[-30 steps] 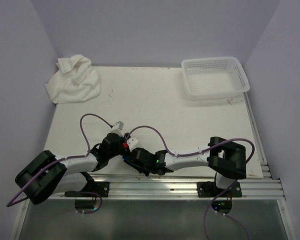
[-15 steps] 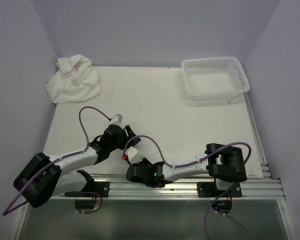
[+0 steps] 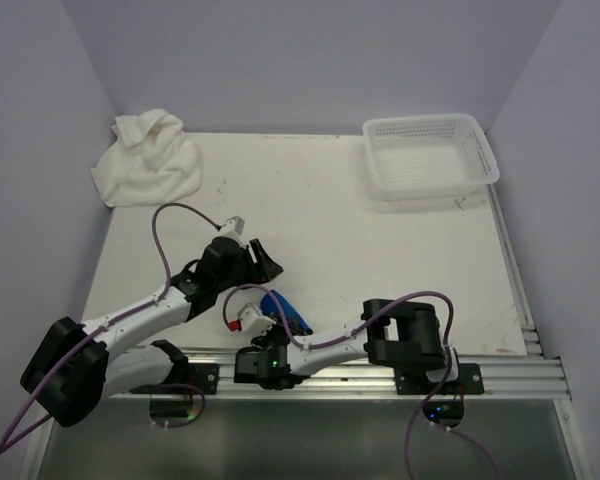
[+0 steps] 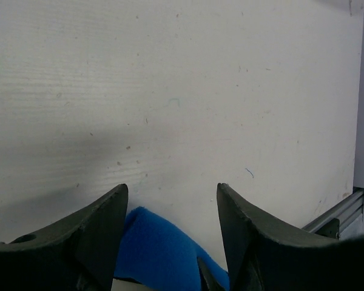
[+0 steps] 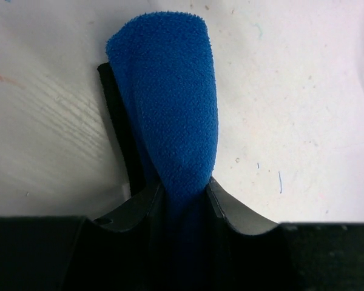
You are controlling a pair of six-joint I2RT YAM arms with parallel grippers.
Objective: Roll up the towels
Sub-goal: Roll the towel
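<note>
The small blue towel (image 3: 285, 310) lies near the table's front edge, pinched into a narrow fold. My right gripper (image 3: 276, 326) is shut on its near end, and in the right wrist view the blue towel (image 5: 170, 91) stands out from between the shut gripper (image 5: 185, 185). My left gripper (image 3: 263, 263) is open and empty just behind and to the left of it. In the left wrist view the gripper (image 4: 171, 187) hangs over bare table, with the blue towel (image 4: 161, 251) low between its fingers. The large white towel (image 3: 148, 160) lies crumpled at the far left corner.
A white perforated basket (image 3: 432, 176) stands at the far right corner. The metal rail (image 3: 380, 375) runs along the near edge, just behind my right wrist. Purple cables loop over both arms. Walls close in the table on the left, back and right.
My right gripper has turned with the blue towel, which now shows. My left gripper has moved away up and toward the back and stands open.
</note>
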